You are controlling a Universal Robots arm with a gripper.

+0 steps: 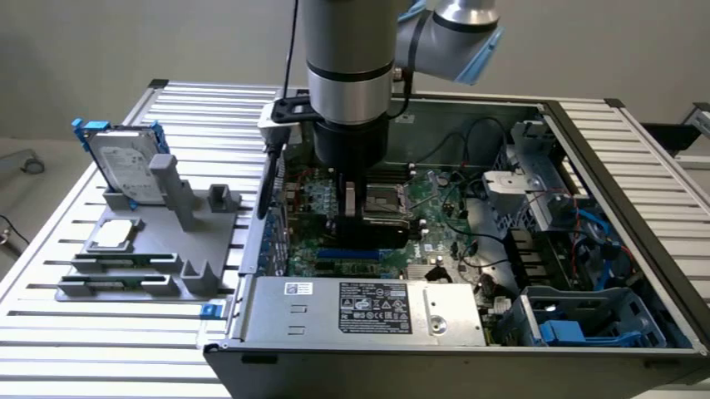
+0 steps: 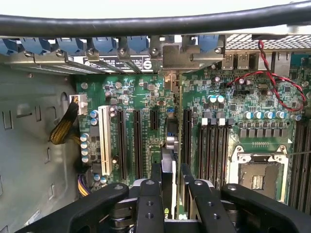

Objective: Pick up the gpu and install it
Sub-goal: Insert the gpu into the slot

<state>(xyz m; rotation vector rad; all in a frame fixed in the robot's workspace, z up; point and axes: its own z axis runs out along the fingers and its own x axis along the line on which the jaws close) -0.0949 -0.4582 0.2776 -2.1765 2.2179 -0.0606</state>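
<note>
My gripper reaches down inside the open computer case, over the green motherboard. It is shut on the gpu, which shows as a dark block under the fingers. In the wrist view the gpu stands edge-on between the black fingers, held by my gripper. The card runs along the long black expansion slots. Its silver end bracket sits against the case's rear slot row. Whether the card's edge is seated in a slot is hidden.
A silver power supply fills the case's near side, and a drive cage stands at the exterior view's right. A grey fixture outside the case holds a blue-framed hard drive. Nearby are the CPU socket and red-black wires.
</note>
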